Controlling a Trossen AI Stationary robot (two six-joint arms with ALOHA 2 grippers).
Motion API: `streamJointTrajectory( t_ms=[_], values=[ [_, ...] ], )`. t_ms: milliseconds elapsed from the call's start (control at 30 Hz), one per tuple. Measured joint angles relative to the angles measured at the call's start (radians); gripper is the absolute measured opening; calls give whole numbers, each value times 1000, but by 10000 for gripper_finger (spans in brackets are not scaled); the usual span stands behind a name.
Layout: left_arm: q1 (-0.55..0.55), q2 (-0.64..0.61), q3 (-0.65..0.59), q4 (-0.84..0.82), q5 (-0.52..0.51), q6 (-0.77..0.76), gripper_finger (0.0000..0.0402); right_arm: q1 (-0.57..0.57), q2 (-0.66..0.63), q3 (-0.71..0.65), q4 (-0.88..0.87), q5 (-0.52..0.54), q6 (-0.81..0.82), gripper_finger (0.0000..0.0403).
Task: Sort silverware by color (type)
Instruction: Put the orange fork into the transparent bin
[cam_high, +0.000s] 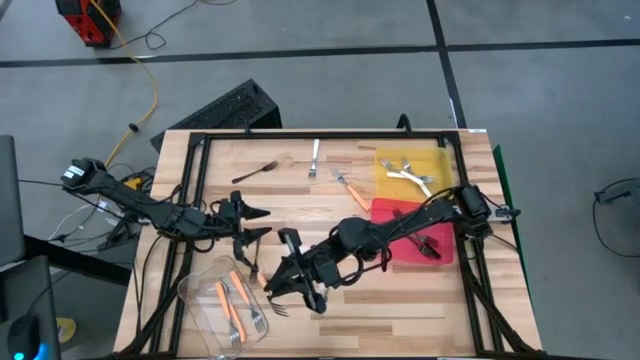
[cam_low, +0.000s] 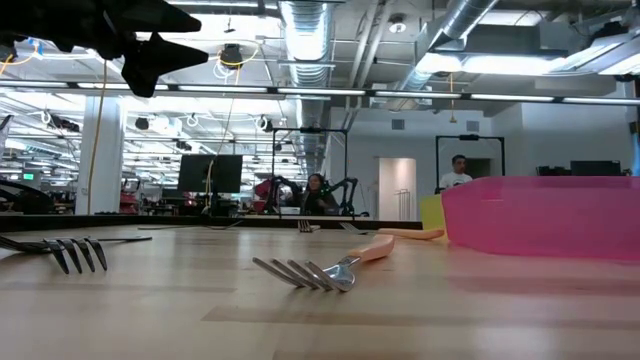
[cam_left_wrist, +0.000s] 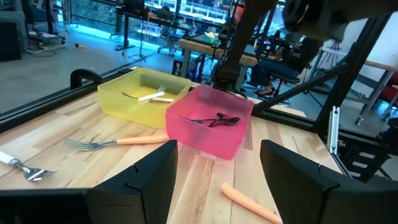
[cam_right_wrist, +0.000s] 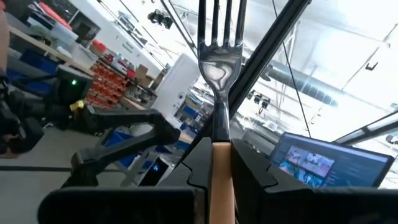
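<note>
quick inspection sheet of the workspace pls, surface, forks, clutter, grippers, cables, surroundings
surface: wooden table, dark frame along its edges
job's things: orange-handled fork in the right gripper; two orange forks in the clear tub; white-handled forks in the yellow tray; dark forks in the red tray; loose on the table a black fork, a white-handled fork, an orange fork
clutter: nothing seen
grippers: right gripper shut on the fork beside the tub; left gripper open, empty, above the table
cables: yellow cable on the floor
surroundings: people at workstations beyond the table
</note>
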Motion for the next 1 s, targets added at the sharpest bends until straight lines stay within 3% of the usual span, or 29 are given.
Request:
streamJointTrajectory(
  t_ms=[267, 633, 1000],
  values=[
    [0, 0, 0, 4, -8, 0, 215, -8, 221, 292, -55, -6, 82, 63],
    [0, -1, 0, -2, -5, 1, 215, -17, 456, 633, -169, -138, 259, 71],
    [0, -1, 0, -8, -12, 52, 215, -25, 522, 696, -340, -166, 255, 73]
  ],
)
